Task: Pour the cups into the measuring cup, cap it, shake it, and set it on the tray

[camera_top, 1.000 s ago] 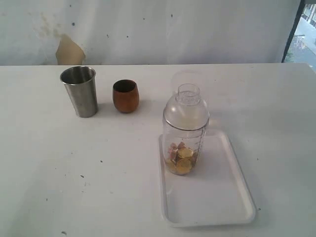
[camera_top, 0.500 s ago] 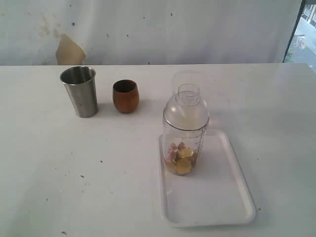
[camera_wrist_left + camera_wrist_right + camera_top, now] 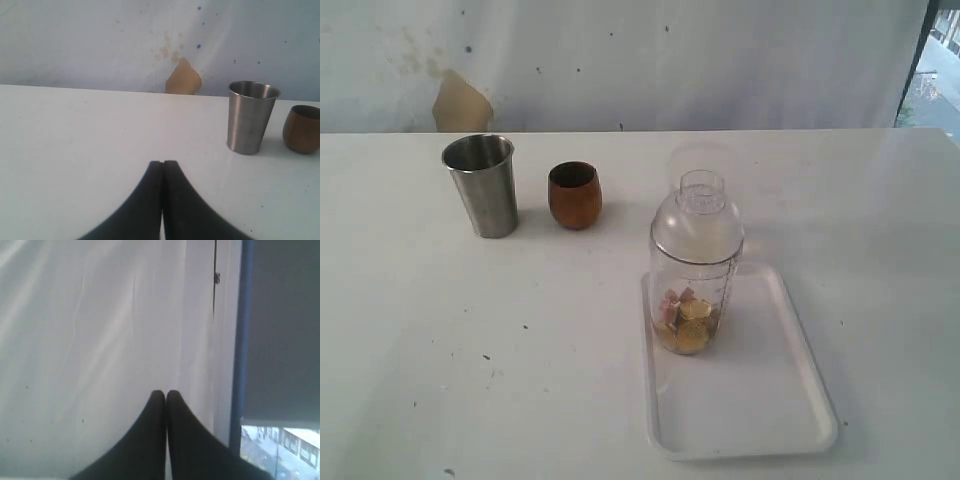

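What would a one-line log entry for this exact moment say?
measuring cup: capped, upright on tray | steel tumbler, wooden cup: upright on table | left end effector, right end effector: shut, empty

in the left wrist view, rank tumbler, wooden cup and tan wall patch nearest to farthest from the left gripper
From the left gripper:
1. tumbler, on the table ahead, to one side
2. wooden cup, beside the tumbler, farther out sideways
3. wall patch, beyond the table's far edge
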### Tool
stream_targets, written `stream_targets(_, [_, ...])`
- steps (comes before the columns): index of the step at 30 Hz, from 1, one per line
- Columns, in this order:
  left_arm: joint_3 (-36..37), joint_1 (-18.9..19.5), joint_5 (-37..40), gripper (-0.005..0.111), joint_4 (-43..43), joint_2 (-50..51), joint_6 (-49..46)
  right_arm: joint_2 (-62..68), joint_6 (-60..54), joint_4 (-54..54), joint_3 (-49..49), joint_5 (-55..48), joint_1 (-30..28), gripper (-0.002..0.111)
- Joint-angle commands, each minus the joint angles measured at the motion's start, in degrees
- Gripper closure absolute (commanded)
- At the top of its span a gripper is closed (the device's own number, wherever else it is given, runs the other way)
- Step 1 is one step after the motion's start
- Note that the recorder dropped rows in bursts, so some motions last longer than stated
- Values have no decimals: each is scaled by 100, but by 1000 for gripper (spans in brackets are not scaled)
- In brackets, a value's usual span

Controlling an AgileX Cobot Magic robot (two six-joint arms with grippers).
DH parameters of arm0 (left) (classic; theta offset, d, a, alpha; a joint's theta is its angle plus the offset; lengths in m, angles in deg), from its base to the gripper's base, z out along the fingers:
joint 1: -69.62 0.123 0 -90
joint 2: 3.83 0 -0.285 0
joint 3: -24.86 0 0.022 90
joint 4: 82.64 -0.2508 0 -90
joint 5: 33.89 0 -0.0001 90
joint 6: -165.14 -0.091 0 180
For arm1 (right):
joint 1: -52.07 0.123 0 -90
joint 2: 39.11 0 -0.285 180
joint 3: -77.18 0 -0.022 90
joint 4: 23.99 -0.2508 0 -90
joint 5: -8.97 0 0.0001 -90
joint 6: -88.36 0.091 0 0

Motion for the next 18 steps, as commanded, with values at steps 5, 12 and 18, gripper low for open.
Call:
stream_targets(5, [26, -5, -51, 107, -8, -25, 19, -23, -15, -49, -1124, -325, -499, 108])
stream_targets(12, [26, -5, -51, 107, -8, -25, 9, -23, -15, -49, -1607, -1143, -499, 108])
stream_targets(18, [26, -5, -51, 107, -8, -25, 9, -23, 2, 3, -1607, -2176, -499, 108])
